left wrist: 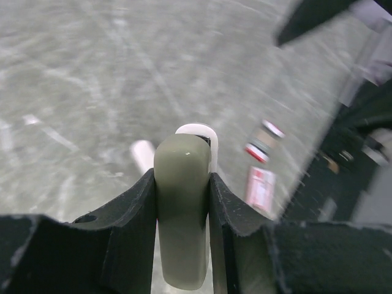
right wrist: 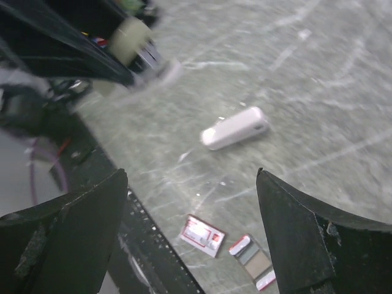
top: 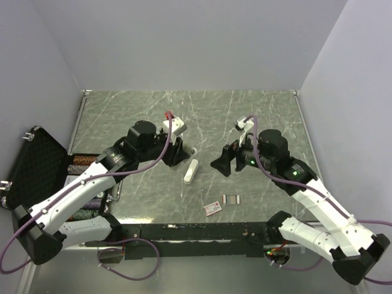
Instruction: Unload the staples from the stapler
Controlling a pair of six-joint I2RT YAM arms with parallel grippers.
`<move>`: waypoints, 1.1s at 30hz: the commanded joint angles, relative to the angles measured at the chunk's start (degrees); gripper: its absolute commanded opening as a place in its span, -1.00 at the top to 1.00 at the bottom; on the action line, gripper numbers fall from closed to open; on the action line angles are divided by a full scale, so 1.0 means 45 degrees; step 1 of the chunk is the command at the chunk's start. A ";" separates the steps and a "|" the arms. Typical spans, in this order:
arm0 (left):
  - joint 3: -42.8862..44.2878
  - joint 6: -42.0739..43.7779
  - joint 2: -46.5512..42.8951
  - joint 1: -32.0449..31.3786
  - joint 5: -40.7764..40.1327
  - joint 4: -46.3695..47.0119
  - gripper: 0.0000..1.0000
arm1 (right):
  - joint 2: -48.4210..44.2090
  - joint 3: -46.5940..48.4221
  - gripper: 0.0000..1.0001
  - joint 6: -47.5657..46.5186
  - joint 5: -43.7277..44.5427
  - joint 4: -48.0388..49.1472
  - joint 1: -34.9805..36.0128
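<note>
Left gripper (left wrist: 182, 176): closed on the olive-grey stapler (left wrist: 180, 233). One finger presses each flank, and the stapler's rounded end rises between them.
Held stapler, detail: a white curved piece shows just behind its top. The blurred wrist view does not show what that piece is.
Left gripper, position: over the table (top: 269, 116), left of centre, pointing towards the right arm.
Right gripper (right wrist: 191, 177): fingers spread wide, with nothing between them and nothing touching them.
Right gripper, position: right of centre, facing the left gripper across the middle of the table.
White stapler (top: 191, 171): lies flat on the table between the two grippers. It is apart from both and slightly nearer the front edge.
Staples (top: 231, 199): in a small open tray with red-and-white ends, lying on the table near the front edge. They sit below the right gripper in the top view, well apart from the held stapler. Finer detail is too small to tell.
Red-and-white box (top: 213, 208): lies flat just beside the staples, on their left in the top view, with a narrow gap between them.
Black case (top: 37, 165): lies open at the left edge of the table, beside the left arm.
</note>
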 commanded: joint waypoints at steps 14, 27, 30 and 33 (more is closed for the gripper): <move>-0.0112 0.0431 -0.1334 -0.0038 0.8225 -0.0179 0.99 | 0.0280 0.1935 -0.38 -0.1695 -0.4630 -0.0073 0.1728; -0.0542 0.0235 -0.1549 -0.0038 0.8754 0.0388 0.99 | 0.1061 0.2170 -0.16 -0.1363 -0.4826 0.0767 0.2704; -0.0581 0.0158 -0.1646 -0.0057 0.8793 0.0543 0.99 | 0.1120 0.2111 -0.16 -0.1285 -0.4767 0.0982 0.2783; -0.0737 -0.0057 -0.1666 -0.0038 0.8968 0.0856 0.99 | 0.1217 0.2033 -0.16 -0.1226 -0.4825 0.1158 0.2841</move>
